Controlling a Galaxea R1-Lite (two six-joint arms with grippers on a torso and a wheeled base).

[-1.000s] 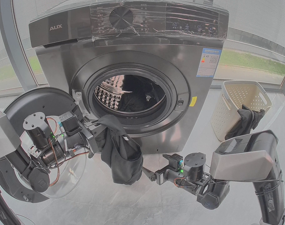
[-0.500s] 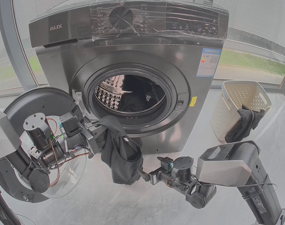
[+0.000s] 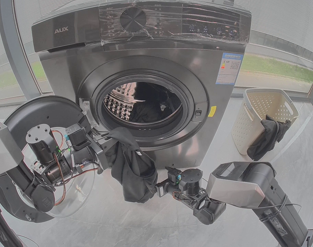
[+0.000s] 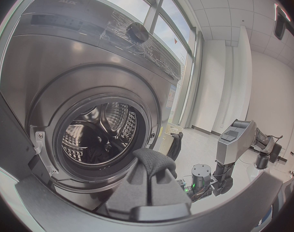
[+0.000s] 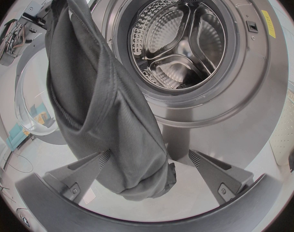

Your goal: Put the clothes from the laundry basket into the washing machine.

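The dark cloth (image 3: 132, 165) hangs at lower centre-left of the head view, just in front of and below the drum mouth (image 3: 142, 102). It is clear of the floor (image 3: 105, 223), with its top fold about level with the mouth's lower lip. It is held that high, I judge, so it can go over the lip and in. The left fingers (image 4: 131, 187) are pressed together on that top fold, which bunches over their tips; the rest drops free. The right fingers (image 5: 214, 174) are spread at the cloth's lower end, low in the middle of the head view. The hem hangs between them, close against one finger and apart from the other, not yet pinched. That placing looks meant to gather the loose tail so it will not catch on the lip. The door (image 3: 43, 114) stands open at left. At right the basket (image 3: 266, 95) sits beside the washer (image 3: 197, 69) with another cloth (image 3: 266, 138) draped over its rim — more to load.
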